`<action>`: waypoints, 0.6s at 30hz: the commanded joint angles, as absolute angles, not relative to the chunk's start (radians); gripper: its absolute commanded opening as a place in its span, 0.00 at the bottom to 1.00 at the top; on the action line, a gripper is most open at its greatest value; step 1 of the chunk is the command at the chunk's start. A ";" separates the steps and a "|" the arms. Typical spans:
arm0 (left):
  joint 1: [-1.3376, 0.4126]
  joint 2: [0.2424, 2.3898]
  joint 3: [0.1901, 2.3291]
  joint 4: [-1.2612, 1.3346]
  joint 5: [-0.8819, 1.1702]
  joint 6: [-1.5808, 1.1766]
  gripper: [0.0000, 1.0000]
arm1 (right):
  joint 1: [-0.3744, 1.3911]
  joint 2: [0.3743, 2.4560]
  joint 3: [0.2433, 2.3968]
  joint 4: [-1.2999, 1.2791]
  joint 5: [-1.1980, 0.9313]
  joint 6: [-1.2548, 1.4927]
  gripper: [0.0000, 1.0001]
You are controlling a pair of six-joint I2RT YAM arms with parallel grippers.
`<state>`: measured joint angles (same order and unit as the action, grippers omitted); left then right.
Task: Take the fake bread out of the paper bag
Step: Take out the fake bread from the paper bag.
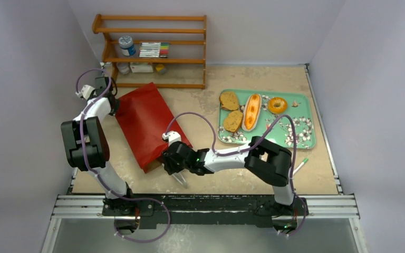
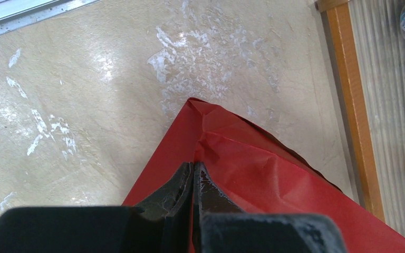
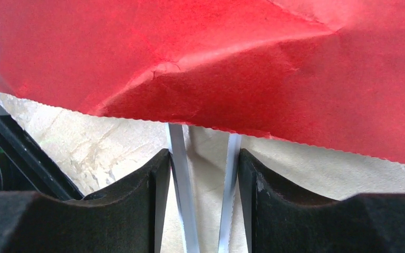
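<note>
The red paper bag (image 1: pixel 147 124) lies flat on the table, its notched mouth toward the near edge. My left gripper (image 1: pixel 113 103) is shut on the bag's far corner, and the left wrist view shows red paper (image 2: pixel 274 179) pinched between the fingertips (image 2: pixel 194 164). My right gripper (image 1: pixel 166 161) at the bag's mouth is part open, with its fingers around metal tongs (image 3: pixel 183 184), whose two arms run under the bag's rim (image 3: pixel 216 63). The fake bread lies on the green tray (image 1: pixel 295 113): two brown slices (image 1: pixel 229 100), a long bun (image 1: pixel 251 111) and a ring bagel (image 1: pixel 277 105).
A wooden shelf (image 1: pixel 153 50) with a jar and small items stands at the back, just behind the bag's far end. A green pen (image 1: pixel 300 165) lies near the tray's front right corner. A metal rail (image 1: pixel 205 203) runs along the near edge.
</note>
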<state>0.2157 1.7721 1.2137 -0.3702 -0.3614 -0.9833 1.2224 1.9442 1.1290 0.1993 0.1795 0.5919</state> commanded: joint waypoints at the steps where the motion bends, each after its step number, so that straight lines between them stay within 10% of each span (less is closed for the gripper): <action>1: 0.225 1.789 1.199 -0.331 -0.345 -0.977 0.00 | 1.244 1.971 1.196 0.163 0.252 0.653 0.51; 18: 0.225 1.736 1.124 -0.311 -0.325 -0.970 0.00 | 1.204 2.123 1.422 0.039 0.298 0.664 0.53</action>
<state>0.2169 1.7683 1.1545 -0.2806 -0.3431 -0.9844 1.2354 2.0964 1.3750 0.0864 0.2432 0.6476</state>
